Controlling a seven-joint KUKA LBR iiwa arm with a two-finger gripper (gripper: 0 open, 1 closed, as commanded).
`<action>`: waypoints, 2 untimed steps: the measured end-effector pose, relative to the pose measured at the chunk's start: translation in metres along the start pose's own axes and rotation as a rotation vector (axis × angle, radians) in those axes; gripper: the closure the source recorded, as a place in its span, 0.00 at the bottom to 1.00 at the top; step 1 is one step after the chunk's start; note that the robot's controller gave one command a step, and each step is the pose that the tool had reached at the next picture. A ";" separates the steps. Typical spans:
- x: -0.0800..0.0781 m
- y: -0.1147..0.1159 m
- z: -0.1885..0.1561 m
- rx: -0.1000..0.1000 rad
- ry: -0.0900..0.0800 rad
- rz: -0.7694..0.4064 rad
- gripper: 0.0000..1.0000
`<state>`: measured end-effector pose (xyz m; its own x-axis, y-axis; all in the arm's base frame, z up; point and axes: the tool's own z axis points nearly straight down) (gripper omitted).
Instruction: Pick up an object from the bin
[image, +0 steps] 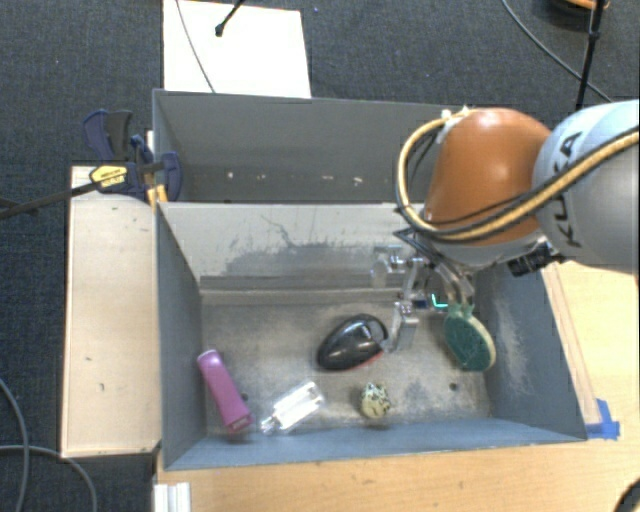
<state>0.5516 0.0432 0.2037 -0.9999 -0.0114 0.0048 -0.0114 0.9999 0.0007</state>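
Black oval object (348, 345), mid bin (250, 255): my jaws at its right end, state cannot tell. Straddle narrow width, centre over hump, keep clear of green scrubber (468, 340).

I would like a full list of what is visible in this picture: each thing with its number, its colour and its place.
bin: one, grey metal, middle of the view
black oval thing: one, glossy black, middle of the bin floor
green oval thing: one, dark green, right part of the floor
purple cylinder: one, purple-pink, lying near the front left corner
clear small thing: one, transparent-white, by the front wall, right of the cylinder
speckled lump: one, pale with dark spots, in front of the black thing
gripper: one, metal, at the black thing's right edge
orange cover: one, on the wrist, upper right
arm: one, grey, entering from the right
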 end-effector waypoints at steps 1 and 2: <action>-0.017 0.004 0.107 0.000 0.001 0.037 0.00; -0.006 0.005 0.132 -0.001 -0.014 0.035 0.00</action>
<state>0.5565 0.0479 0.0721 -0.9997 0.0235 -0.0091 0.0235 0.9997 0.0015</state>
